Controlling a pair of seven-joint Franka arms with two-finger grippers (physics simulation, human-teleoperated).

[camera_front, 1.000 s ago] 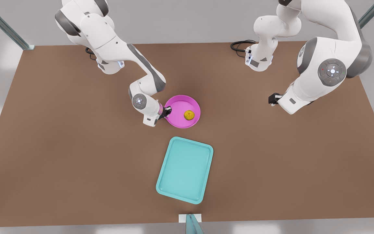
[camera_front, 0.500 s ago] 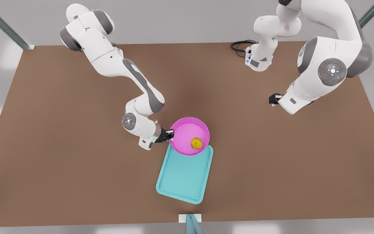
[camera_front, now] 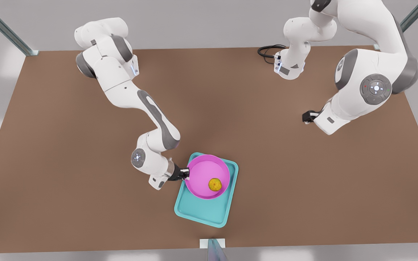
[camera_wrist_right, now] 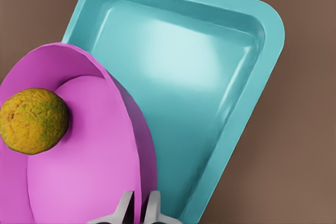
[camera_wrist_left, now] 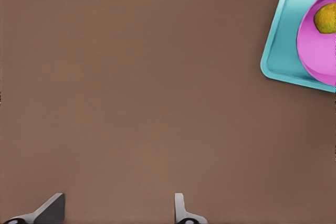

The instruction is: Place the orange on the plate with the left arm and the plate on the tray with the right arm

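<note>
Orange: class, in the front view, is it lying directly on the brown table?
No. The orange sits inside the pink plate, which the right gripper holds over the teal tray.

The right gripper [camera_front: 186, 174] is reaching low, fingers [camera_wrist_right: 126, 208] pinching closed on the plate [camera_front: 203, 173] rim; the left gripper [camera_wrist_left: 118, 211] is waiting, fingers spread.

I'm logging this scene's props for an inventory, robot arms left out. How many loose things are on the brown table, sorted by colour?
Pink: 1, the round shallow pink plate, its rim pinched by the right gripper.
Yellow-orange: 1, the small bumpy orange lying in the plate.
Teal: 1, the rectangular teal tray under the plate.
Total: 3.
</note>
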